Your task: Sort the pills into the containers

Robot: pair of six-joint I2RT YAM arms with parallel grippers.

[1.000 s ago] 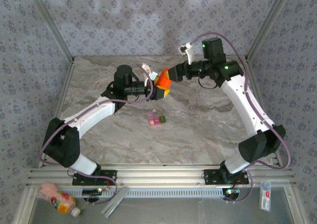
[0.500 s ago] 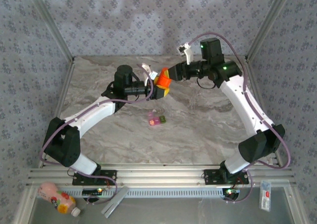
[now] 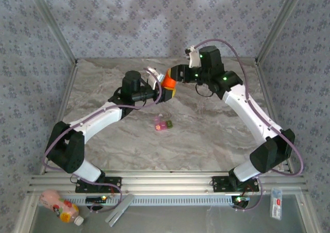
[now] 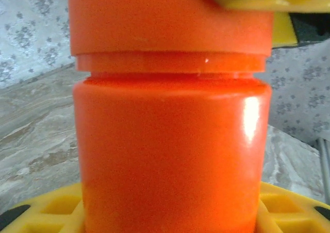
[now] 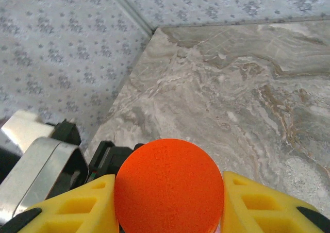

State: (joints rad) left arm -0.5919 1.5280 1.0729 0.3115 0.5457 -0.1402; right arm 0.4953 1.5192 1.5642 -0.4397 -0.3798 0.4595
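Item: orange bottle [image 3: 168, 82], held in the air above the grey marbled tabletop [image 3: 216, 130], towards its far side, between two arms. Left tool [image 3: 168, 92]: clenched on the bottle's body; in the left wrist view the smooth orange wall [image 4: 170, 150] stands upright between that tool's yellow pads [image 4: 49, 210]. Right tool [image 3: 172, 75]: clenched on the cap [image 5: 169, 184]; in the right wrist view the cap's round flat top sits touching yellow pads [image 5: 67, 207] on either side. A narrow seam between cap and body shows in the left wrist view; whether the cap is loosened cannot be told. Item: pill case [image 3: 162, 123], three joined compartments, two pink to the left, green to the right, lying on the tabletop nearer the arm bases than the bottle, apart from both tools. Contents too small to tell. Item: pink drink bottle [image 3: 61, 208], lying on its side beyond the tabletop's near edge, bottom left.
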